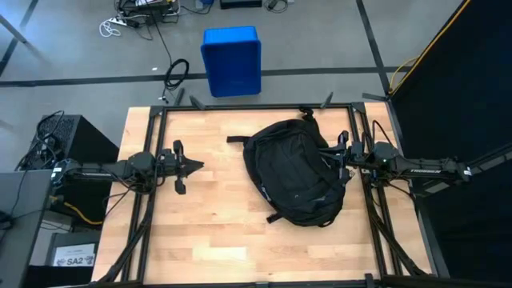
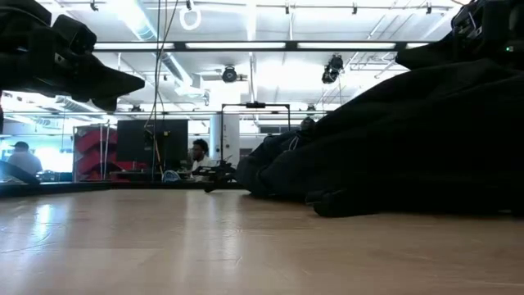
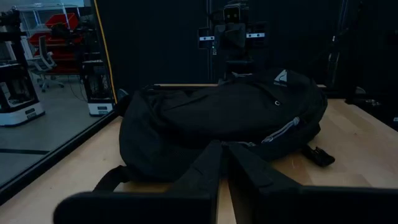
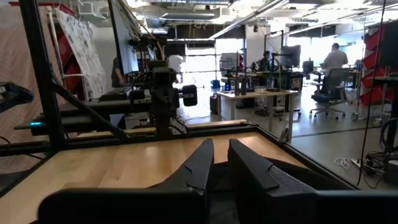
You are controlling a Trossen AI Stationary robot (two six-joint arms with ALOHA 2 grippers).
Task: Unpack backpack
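Backpack of black soft fabric (image 1: 298, 172) lay on the right half of the pale wooden table (image 1: 208, 232). Left gripper (image 1: 197, 166) waited at the left, fingers together. Right gripper (image 1: 327, 162) hovered over the backpack's right edge, fingers almost together, holding nothing visible.

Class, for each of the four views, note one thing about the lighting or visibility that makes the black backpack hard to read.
High view: even light, but the backpack is a black mass showing few folds. Low view: bright ceiling lamps behind turn the backpack into a silhouette. Left wrist view: dim, dark backdrop; only the pale logo stands out. Right wrist view: the bright room dominates; no backpack detail can be read.
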